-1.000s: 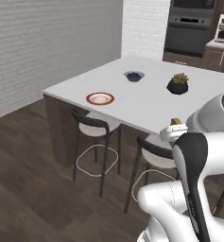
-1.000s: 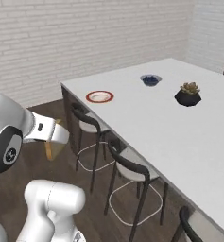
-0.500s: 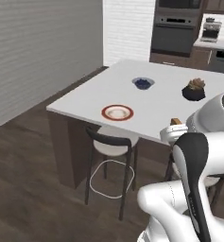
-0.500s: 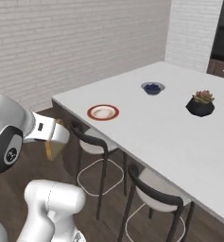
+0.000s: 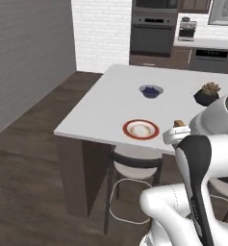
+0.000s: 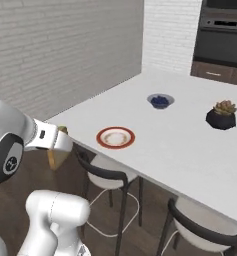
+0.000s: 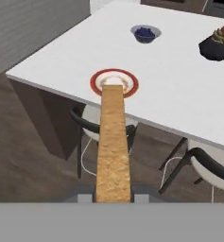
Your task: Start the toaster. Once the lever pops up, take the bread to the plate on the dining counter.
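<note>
Tan bread [image 7: 113,142] stays clamped in the pincer [image 7: 113,191] as the base rolls closer; red-rimmed plate [image 7: 114,82] ahead on the table [image 7: 179,90].

Base nearer the plate [image 5: 141,129] (views shifted).

The table [image 5: 106,110] is white on a dark brown base. The plate [image 5: 141,129] has a red-orange rim and pale centre. The bread [image 7: 113,142] is speckled golden tan. The bowl [image 5: 151,91] is grey with blue berries. The plant pot [image 6: 220,119] is black. The floor [image 5: 29,192] is dark brown wood, the walls [image 6: 65,45] white-grey brick.
</note>
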Tool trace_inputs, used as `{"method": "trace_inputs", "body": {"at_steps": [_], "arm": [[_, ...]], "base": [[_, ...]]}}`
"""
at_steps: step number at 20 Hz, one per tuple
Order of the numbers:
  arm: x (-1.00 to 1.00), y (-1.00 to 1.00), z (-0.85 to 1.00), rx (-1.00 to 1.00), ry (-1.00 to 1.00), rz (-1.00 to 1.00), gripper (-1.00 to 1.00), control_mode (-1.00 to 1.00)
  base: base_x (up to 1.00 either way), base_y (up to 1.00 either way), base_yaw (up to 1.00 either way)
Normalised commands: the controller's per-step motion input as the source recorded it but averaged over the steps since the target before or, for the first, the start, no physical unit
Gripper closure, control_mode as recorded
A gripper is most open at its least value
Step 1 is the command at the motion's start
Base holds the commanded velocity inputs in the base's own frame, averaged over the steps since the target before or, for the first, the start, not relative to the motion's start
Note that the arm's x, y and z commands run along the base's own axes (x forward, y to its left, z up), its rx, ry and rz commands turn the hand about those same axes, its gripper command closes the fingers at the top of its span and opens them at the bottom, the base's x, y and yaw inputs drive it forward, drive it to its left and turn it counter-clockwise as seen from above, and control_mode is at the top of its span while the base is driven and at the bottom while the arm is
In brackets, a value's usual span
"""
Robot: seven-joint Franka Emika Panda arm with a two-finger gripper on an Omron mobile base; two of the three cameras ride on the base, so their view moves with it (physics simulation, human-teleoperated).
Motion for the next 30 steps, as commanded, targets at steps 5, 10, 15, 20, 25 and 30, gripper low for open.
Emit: {"method": "trace_inputs", "body": {"at_steps": [5,10,15,20,25,30], "arm": [[0.0,0.0,0.0,0.0,0.0,0.0,1.0,1.0],[0.0,0.0,0.0,0.0,0.0,0.0,1.0,1.0],[0.0,0.0,0.0,0.0,0.0,0.0,1.0,1.0],[0.0,0.0,0.0,0.0,0.0,0.0,1.0,1.0],[0.0,0.0,0.0,0.0,0.0,0.0,1.0,1.0],[0.0,0.0,0.0,0.0,0.0,0.0,1.0,1.0]], "base": [[0.89,0.73,-0.3],[0.6,0.19,-0.26],[0.42,0.0,-0.23],[0.46,0.0,-0.18],[0.61,0.02,-0.14],[0.31,0.0,-0.1]]}}
